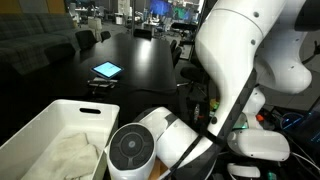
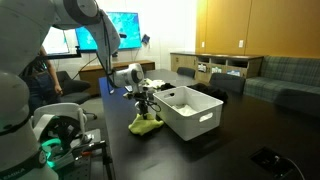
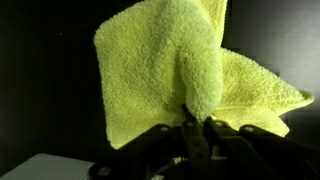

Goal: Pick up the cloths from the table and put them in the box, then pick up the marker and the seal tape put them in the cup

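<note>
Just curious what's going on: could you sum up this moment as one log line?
gripper: shut on yellow cloth | yellow cloth: beside box, not yet in | white cloth: in box

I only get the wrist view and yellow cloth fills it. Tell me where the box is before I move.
Observer: The box stands on the table right beside the yellow cloth, open side up.
Operator: Report its contents.
Observer: The off-white cloth already lies inside.
Operator: Check the lift.
Observer: The gripper holds the yellow cloth bunched, and its lower end looks to touch the table.
</note>
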`<act>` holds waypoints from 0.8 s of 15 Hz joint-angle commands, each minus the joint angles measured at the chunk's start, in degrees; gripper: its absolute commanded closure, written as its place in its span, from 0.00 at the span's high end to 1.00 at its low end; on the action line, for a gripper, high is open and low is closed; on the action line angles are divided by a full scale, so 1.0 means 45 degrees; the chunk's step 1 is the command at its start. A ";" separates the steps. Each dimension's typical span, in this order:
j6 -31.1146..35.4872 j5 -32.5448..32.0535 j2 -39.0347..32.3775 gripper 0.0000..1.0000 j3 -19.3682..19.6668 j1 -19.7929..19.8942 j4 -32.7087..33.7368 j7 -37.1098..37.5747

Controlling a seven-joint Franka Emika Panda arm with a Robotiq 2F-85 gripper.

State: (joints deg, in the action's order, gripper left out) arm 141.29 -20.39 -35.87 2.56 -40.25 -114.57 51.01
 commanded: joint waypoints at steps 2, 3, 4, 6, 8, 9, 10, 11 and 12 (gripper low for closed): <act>0.0625 -0.0642 0.2200 0.03 0.0532 0.0029 -0.2496 0.1401; 0.0742 -0.0945 0.2593 0.03 0.0715 0.0012 -0.2926 0.1821; 0.0894 -0.1305 0.2998 0.03 0.0898 0.0042 -0.3360 0.2318; 0.1189 -0.2214 0.3847 0.03 0.1281 0.0170 -0.4186 0.3447; 0.1243 -0.3066 0.4550 0.03 0.1508 0.0513 -0.4787 0.4572; 0.1130 -0.3309 0.4813 0.03 0.1462 0.0837 -0.4964 0.4972; 0.1105 -0.3340 0.4998 0.03 0.1358 0.1348 -0.5207 0.5327; 0.0991 -0.3281 0.5074 0.03 0.1212 0.1811 -0.5258 0.5689; 0.1051 -0.2993 0.5167 0.03 0.1072 0.2437 -0.5499 0.5798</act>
State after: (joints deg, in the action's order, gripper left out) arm 144.97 -33.49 -16.29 9.11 -35.52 -135.24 73.12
